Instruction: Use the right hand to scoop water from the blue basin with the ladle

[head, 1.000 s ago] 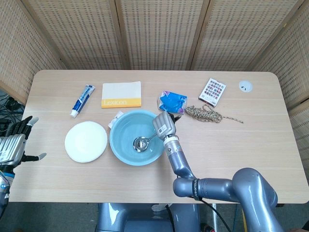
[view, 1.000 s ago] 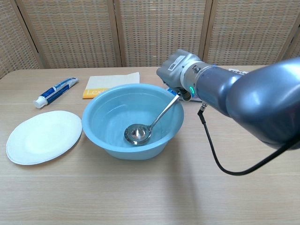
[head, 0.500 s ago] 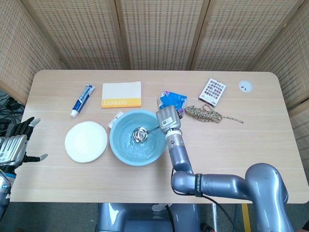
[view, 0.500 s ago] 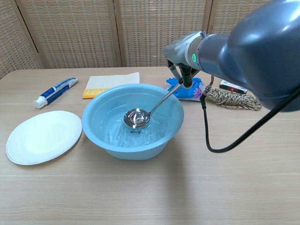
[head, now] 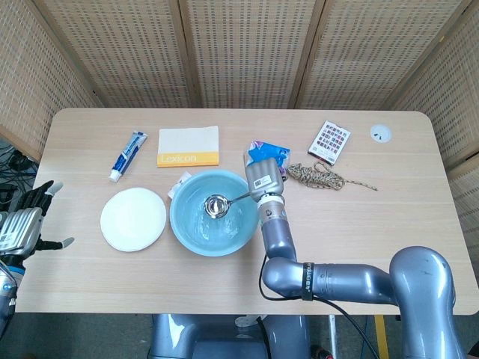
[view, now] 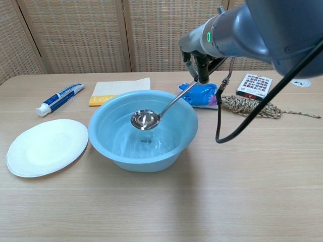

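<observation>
The blue basin (head: 182, 223) (view: 151, 162) stands at the table's middle with rippling water (view: 144, 144) in it. My right hand (head: 262, 179) (view: 200, 59) hangs above the basin's back right rim and grips the thin handle of the steel ladle (head: 217, 204) (view: 145, 119). The ladle's bowl is held above the water, roughly level, over the basin's middle. Whether it carries water I cannot tell for sure. My left hand (head: 25, 222) stays at the far left table edge, fingers apart, holding nothing.
A white plate (head: 133, 218) (view: 45, 146) lies left of the basin. Behind are a toothpaste tube (head: 129, 155), a yellow and white pack (head: 188, 146), a blue packet (head: 269, 155), a rope coil (head: 318, 176) (view: 250, 106) and a card box (head: 329, 140).
The right hand has risen and drawn the ladle up from the basin's bottom; its bowl now hangs above the disturbed water. The left hand has not moved.
</observation>
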`<state>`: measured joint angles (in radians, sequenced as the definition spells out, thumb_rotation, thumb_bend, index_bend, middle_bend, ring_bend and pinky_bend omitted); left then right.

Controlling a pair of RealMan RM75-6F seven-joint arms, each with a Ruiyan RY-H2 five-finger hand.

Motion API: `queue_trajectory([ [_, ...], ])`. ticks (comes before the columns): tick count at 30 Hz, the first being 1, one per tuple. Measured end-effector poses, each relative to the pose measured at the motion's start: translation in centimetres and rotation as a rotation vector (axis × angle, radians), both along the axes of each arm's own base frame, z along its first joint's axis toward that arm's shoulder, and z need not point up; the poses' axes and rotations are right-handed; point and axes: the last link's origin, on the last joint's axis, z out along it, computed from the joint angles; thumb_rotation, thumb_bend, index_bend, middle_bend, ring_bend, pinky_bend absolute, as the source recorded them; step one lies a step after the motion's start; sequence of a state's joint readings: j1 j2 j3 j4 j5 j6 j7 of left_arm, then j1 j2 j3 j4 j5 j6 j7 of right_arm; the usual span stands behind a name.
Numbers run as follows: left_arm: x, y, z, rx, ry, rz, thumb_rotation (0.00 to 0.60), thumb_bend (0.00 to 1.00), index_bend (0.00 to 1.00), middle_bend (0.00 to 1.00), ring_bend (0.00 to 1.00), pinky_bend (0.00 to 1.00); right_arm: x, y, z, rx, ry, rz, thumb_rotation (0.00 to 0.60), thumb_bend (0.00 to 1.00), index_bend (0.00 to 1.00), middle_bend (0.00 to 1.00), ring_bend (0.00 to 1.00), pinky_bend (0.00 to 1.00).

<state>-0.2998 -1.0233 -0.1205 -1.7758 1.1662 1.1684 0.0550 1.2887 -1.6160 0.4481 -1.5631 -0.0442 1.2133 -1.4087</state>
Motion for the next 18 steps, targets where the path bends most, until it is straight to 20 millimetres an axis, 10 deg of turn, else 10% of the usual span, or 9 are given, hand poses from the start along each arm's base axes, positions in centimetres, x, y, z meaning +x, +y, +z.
queue_trajectory([
  [18,0.0,0.2,-0.2,-0.004,0.005,0.004,0.6,0.0,0.0,0.0,0.0,0.0,2.2,-0.2,2.4,-0.025,0.004,-0.025,0.6,0.74,0.84,1.0,1.0,1.0],
])
